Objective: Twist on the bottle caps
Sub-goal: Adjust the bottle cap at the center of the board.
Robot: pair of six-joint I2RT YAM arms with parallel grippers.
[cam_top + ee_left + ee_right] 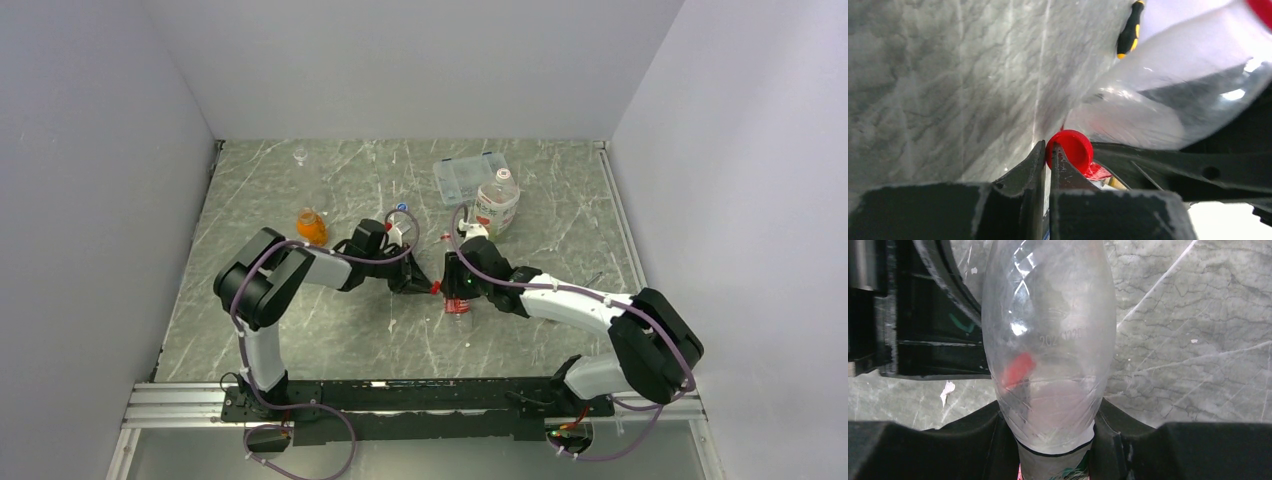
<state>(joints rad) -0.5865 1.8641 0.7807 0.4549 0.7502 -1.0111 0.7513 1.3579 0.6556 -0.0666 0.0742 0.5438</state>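
Item: red-labelled bottle (461,306), clear plastic, at the centre of the counter (330,330). It is lifted and tipped on its side, with its neck turned toward 12 o'clock. The right jaws are clamped around its body near the label. Item: red cap (1070,150), pinched by its rim between the left jaws, which are almost pressed together. The cap is beside the bottle's body near the label, away from its mouth. Step in hand, as judged: seating and turning the first cap onto this bottle. The next move calls for the cap to sit square on the neck. The left wrist should then turn while the right keeps the thin wall from buckling or spinning; a skewed start would likely cross the thread. Waiting stock: squat orange bottle (311,228) at 10 o'clock and white-labelled bottle (497,203) at 1 o'clock, just beside a flat compartment box (465,178). The tiny vial (300,155) stands at 11 o'clock by the far wall, and a blue cap (401,209) lies just past the left wrist. A screwdriver (1129,30), black and yellow, lies apart at 3 o'clock. Surface: grey marbled slab with pale veins. Room: plain pale walls on three sides, and a metal rail (400,395) carrying both arm bases at 6 o'clock.
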